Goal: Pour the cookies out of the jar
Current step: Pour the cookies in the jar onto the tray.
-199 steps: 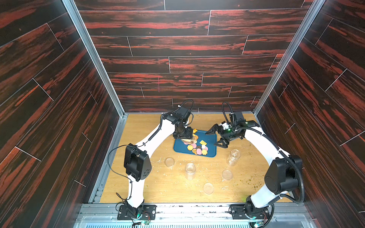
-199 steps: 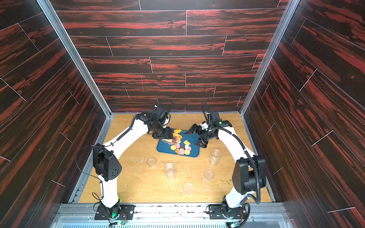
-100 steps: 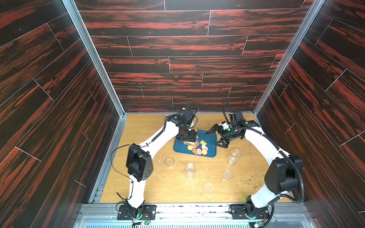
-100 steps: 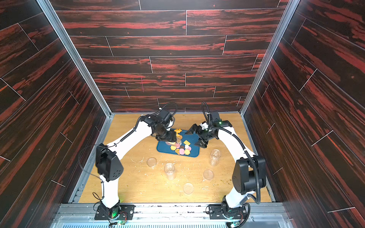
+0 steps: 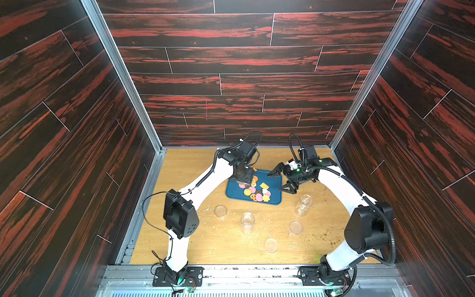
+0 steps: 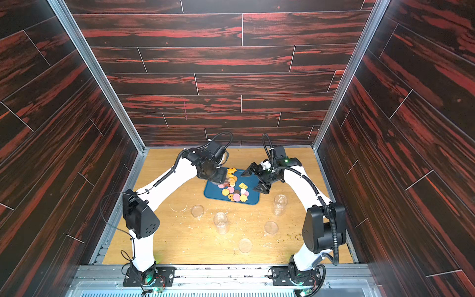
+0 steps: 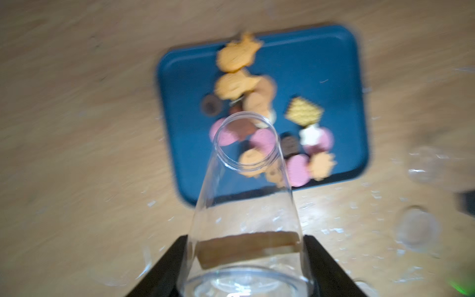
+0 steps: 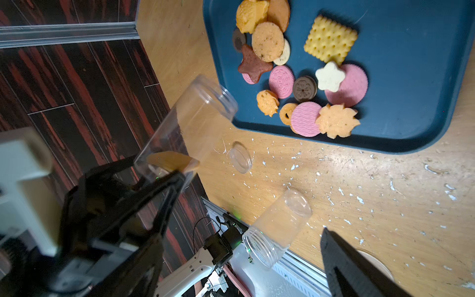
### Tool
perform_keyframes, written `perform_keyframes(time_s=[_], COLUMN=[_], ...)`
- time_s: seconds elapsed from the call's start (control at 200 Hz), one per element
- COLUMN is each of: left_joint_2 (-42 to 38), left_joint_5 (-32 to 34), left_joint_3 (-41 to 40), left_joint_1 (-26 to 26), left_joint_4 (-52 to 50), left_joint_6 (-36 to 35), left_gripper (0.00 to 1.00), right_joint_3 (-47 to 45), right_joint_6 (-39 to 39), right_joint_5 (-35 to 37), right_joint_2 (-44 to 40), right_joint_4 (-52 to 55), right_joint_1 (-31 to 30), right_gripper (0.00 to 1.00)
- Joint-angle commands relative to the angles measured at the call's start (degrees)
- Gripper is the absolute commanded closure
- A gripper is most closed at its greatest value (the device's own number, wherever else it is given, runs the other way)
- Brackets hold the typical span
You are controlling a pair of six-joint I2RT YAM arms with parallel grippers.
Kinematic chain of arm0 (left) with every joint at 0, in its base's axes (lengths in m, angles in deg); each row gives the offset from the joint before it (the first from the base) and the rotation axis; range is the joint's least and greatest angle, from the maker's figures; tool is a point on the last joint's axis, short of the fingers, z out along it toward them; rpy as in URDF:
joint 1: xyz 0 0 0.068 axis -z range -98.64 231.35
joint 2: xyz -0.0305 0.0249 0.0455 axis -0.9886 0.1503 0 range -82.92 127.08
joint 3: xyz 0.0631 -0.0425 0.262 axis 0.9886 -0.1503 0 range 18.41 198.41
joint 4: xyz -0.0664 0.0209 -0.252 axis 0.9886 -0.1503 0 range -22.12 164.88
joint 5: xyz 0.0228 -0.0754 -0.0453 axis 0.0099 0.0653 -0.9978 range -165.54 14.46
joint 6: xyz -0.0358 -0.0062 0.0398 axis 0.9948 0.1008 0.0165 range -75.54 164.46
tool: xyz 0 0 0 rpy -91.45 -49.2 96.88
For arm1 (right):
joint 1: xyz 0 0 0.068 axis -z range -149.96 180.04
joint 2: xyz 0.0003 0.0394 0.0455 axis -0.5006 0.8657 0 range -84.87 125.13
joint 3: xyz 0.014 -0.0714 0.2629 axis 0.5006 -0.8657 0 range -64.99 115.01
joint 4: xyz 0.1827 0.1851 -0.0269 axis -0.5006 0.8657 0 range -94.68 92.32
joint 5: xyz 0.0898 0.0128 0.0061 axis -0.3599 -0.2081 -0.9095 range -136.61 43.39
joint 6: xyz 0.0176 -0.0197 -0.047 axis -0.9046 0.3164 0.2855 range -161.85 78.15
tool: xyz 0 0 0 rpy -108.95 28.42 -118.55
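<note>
Left tool (image 7: 245, 240): jaws part spread, clamped on the base of the jar (image 7: 244, 192). The jar is tilted mouth-down above the tray (image 8: 411, 77) so its contents drop there. Most cookies (image 8: 305, 84) lie on the tray; one cookie (image 7: 231, 249) sits lodged near the jar base. Right tool (image 5: 281, 181): spread wide, empty, beside the tray.

The jar (image 7: 244, 205) is clear, glossy plastic, smooth-walled with a ribbed neck. The cookies (image 8: 281, 81) look matt and dry: pink ones embossed, the yellow square at one o'clock of the heap pitted. The tray (image 8: 411, 77) is smooth, matt dark-blue plastic. The table (image 8: 359, 192) is pale wood, scuffed and faintly shiny. The walls (image 5: 231, 59) show dark red-streaked wood grain with slight sheen, framed by dull grey metal rails (image 5: 123, 77).
</note>
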Motion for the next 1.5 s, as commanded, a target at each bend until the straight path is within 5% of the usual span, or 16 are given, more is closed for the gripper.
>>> perform_keyframes(time_s=[0.0,0.185,0.266,0.386,0.491,0.596,0.636,0.732,0.772,0.842,0.902,0.977,1.213,1.498], left_joint_2=[-4.30,-0.06,-1.90,-4.10,-4.81,-1.84,0.21,-4.69,-6.96,-5.26,-1.79,-3.76,-8.29,-10.88], left_joint_5=[-0.88,-7.05,-15.55,-7.30,-23.74,-4.31,-8.38,-27.99,-22.05,-9.99,-18.23,-25.80,-33.74,-39.06], left_joint_3=[-7.27,0.55,-4.31,-7.33,-12.01,-5.42,-2.06,-13.29,-16.18,-10.84,-5.01,-7.05,-15.36,-15.64], left_joint_1=[0.50,-0.13,-2.49,-3.13,-7.44,-3.95,-4.49,-7.35,-6.94,-5.95,-7.31,-7.13,-9.68,-10.69], left_joint_4=[7.99,-3.00,4.61,8.03,14.52,1.39,-4.82,14.03,20.14,9.34,1.27,7.68,25.38,25.17], left_joint_6=[-0.38,0.20,3.08,5.31,10.25,1.14,0.61,7.76,10.55,5.46,3.56,5.08,14.86,16.62], left_gripper=[0.39,0.39,0.37,0.38,0.38,0.39,0.38,0.38,0.39,0.39,0.39,0.39,0.38,0.38], right_joint_3=[-0.13,-0.27,-0.70,-0.46,-0.37,-0.42,-0.46,-0.12,0.08,0.42,0.59,0.92,-0.48,-3.26], right_joint_6=[0.92,1.53,1.54,1.10,1.11,0.93,0.97,1.14,1.13,0.97,1.07,1.61,2.75,1.88], right_joint_5=[-0.05,0.32,0.82,0.15,0.51,0.41,0.53,0.45,0.30,0.36,0.37,0.41,-2.75,-5.78], right_joint_2=[-2.56,-2.66,-2.92,-2.39,-2.51,-2.32,-2.36,-1.85,-1.43,-1.27,-1.19,-0.79,-0.44,0.58], right_joint_4=[0.37,1.17,0.92,0.66,0.63,0.56,0.56,0.56,0.64,0.59,0.57,1.00,-1.42,-6.80], right_joint_1=[0.25,0.22,0.21,0.22,0.26,0.24,0.19,0.24,0.21,0.13,0.17,0.20,0.14,0.25], right_gripper=[0.01,0.01,0.01,0.01,0.01,0.01,0.01,0.01,0.01,0.01,0.01,0.01,0.01,0.01])
